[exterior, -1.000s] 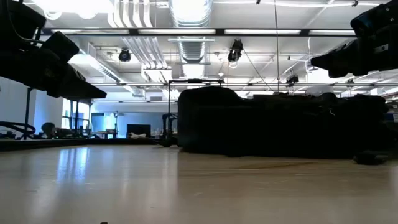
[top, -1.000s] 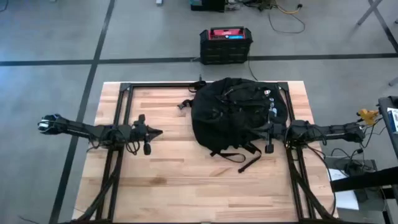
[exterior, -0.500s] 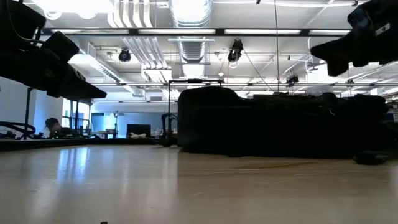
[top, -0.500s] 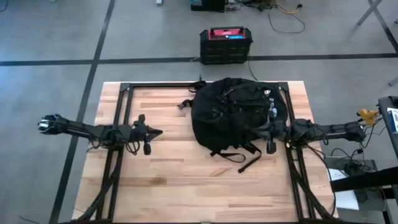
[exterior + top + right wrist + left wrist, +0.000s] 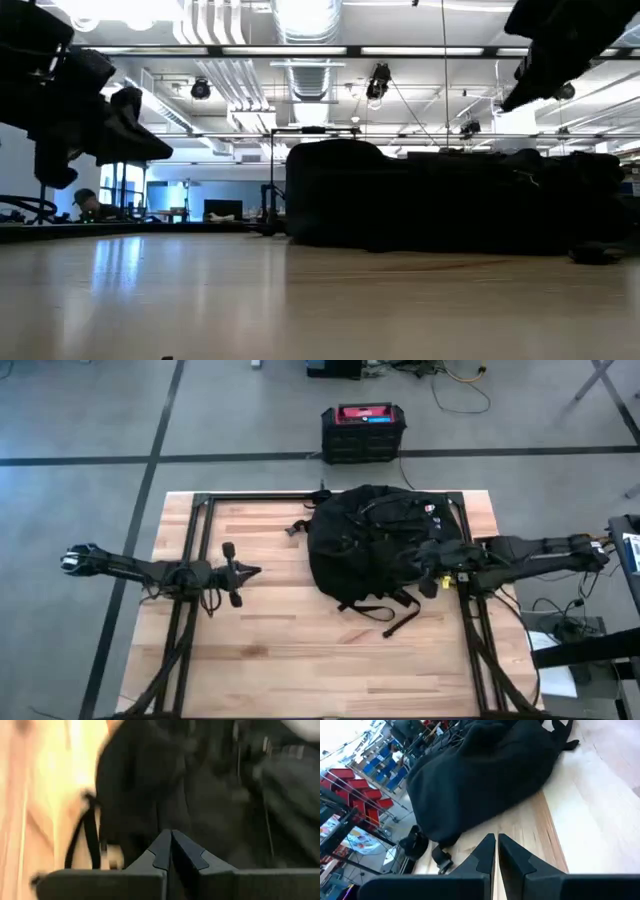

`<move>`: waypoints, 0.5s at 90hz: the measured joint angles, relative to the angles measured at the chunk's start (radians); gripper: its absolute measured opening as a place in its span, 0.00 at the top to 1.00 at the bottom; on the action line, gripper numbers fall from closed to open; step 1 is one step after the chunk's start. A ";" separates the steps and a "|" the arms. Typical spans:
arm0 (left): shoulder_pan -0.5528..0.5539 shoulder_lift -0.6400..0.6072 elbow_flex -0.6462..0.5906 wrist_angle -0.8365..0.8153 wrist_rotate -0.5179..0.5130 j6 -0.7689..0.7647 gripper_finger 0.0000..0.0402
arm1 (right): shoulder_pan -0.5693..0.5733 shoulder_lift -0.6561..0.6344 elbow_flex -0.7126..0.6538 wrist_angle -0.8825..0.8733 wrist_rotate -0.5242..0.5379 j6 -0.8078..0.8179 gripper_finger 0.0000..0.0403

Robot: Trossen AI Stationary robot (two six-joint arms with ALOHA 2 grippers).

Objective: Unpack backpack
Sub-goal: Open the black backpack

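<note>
Fingers: right gripper (image 5: 171, 851) pressed together, nothing held; left gripper (image 5: 496, 852) nearly closed, empty.
Backpack: large rounded black fabric backpack (image 5: 380, 545) lies closed at the light wooden table's (image 5: 270, 660) 12–1 o'clock, long axis roughly 9–3, loose straps (image 5: 395, 615) trailing to 6.
Right arm: over the pack's 3 o'clock flank, the nearer one.
Left arm: well apart at 9 o'clock, pack due 3 from it.
Progress: unpacking not begun, I'd say.

Bright ceiling strip lights (image 5: 300, 50) backlight the low view into silhouettes and glare on the table (image 5: 300, 300), while the right wrist view is heavily motion-blurred.
</note>
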 joint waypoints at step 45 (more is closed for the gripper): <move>0.000 0.001 0.000 0.264 0.263 -0.735 0.99 | 0.013 0.307 0.040 -0.144 -0.089 -0.059 0.92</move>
